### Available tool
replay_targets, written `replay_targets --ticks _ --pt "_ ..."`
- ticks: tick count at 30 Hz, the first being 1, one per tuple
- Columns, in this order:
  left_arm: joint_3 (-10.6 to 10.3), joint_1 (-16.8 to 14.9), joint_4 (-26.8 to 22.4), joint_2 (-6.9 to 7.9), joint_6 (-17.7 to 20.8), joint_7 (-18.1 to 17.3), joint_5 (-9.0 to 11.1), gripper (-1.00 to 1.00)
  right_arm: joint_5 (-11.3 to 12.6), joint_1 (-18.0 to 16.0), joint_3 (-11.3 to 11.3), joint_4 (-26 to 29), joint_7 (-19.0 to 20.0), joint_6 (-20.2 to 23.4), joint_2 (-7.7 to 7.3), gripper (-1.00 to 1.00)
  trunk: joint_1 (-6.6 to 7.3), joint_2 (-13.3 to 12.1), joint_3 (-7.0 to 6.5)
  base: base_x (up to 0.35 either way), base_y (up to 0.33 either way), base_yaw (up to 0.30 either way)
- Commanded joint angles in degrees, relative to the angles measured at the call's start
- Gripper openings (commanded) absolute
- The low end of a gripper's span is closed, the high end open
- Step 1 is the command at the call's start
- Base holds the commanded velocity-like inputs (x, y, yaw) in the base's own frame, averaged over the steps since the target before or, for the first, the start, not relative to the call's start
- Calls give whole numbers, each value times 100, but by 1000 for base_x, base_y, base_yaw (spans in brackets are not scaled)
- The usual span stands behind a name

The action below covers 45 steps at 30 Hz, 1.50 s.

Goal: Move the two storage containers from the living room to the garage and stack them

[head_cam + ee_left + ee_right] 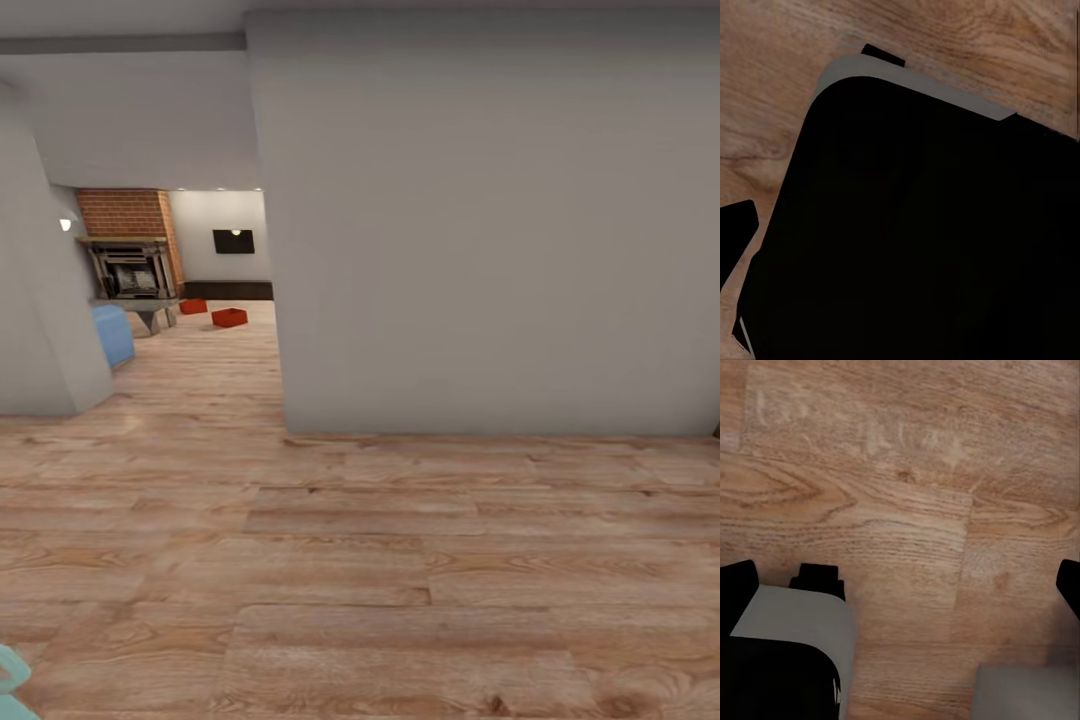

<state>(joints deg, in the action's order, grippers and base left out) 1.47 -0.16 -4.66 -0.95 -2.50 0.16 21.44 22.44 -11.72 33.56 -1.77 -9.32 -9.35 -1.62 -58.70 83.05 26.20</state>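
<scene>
A broad pale grey wall (480,220) stands straight ahead, and light wood planks (360,560) run across the near ground. To its left a passage opens toward the living room (215,300), far off. There the two boxes sit on the planks: one box (229,317) nearer and to the right, the other box (193,306) a little farther and to the left, close together but apart. Just left of them is the brick fireplace (128,255) with its dark grate, and a black panel (233,241) hangs on the far wall above a low dark cabinet (228,290). A light blue seat (113,335) stands at the left side of the passage, partly hidden by a grey wall corner (45,300). A teal edge (12,685) pokes in at the near left corner; I cannot tell what it is. In the left wrist view a big black body with a grey rim (915,225) hangs over the planks, with a dark tip (736,225) beside it; whether the left hand is wide or narrow, I cannot tell. In the right wrist view dark tips (739,585) show at both sides over bare planks with a wide gap between them, so the right hand (904,585) looks wide and holds nothing
</scene>
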Motion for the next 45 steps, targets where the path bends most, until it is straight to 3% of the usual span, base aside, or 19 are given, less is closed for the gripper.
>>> replay_targets --ticks 1,25,45 --pt "12 -2 0 -2 -14 2 18 100 50 -6 50 -16 1 -32 6 100 -3 2 6 322 0 0" --pt "11 -2 0 -2 -14 2 18 100 66 -6 51 -16 -16 26 28 100 -3 2 6 322 0 4" --pt "11 -2 0 -2 -14 2 18 100 67 -6 47 -11 -17 -7 10 100 -3 2 37 322 0 251"
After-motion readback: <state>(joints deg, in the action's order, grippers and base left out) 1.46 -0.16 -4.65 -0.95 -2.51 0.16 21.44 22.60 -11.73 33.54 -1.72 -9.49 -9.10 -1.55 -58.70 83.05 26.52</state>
